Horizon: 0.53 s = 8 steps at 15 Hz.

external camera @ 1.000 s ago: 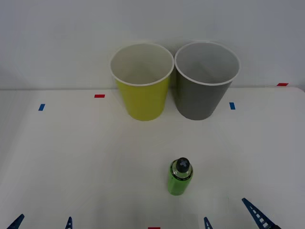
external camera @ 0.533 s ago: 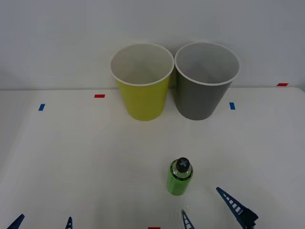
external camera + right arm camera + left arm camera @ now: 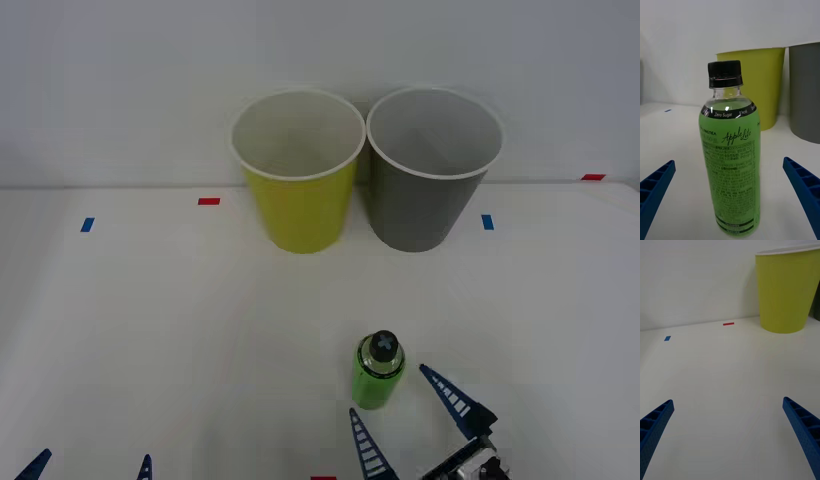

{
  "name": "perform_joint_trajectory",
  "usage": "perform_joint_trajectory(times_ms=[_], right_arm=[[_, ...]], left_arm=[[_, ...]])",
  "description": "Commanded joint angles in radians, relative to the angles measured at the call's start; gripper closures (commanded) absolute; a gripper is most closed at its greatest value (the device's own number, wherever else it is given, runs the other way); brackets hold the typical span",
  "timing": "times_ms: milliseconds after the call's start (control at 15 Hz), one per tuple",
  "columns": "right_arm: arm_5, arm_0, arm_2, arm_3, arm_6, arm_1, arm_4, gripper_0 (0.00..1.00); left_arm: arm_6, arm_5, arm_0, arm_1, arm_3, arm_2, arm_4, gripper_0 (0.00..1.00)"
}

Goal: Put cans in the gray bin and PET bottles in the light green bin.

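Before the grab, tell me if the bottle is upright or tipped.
Upright. The bottle stands on its base on the table, black cap on top, between the right gripper's open jaws.

1 PET bottle; 1 light green bin; 1 gray bin; 3 red tape marks; 2 blue tape marks

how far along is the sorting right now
Nothing is sorted yet: the bottle stands upright on the table, and what shows inside the green bin and gray bin is bare. The right gripper is open beside the bottle; the left gripper waits open. Grasping and dropping into the green bin remain.
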Motion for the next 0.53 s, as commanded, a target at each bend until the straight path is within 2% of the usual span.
perform_joint_trajectory(times_ms=[67, 533], right_arm=[[0.051, -0.034, -0.013, 0.000, 0.009, 0.034, -0.012, 0.00], [0.136, -0.104, -0.036, 0.000, 0.026, 0.077, -0.040, 0.00]], left_arm=[[0.000, 0.000, 0.000, 0.000, 0.000, 0.000, 0.000, 0.00], [0.000, 0.000, 0.000, 0.000, 0.000, 0.000, 0.000, 0.00]])
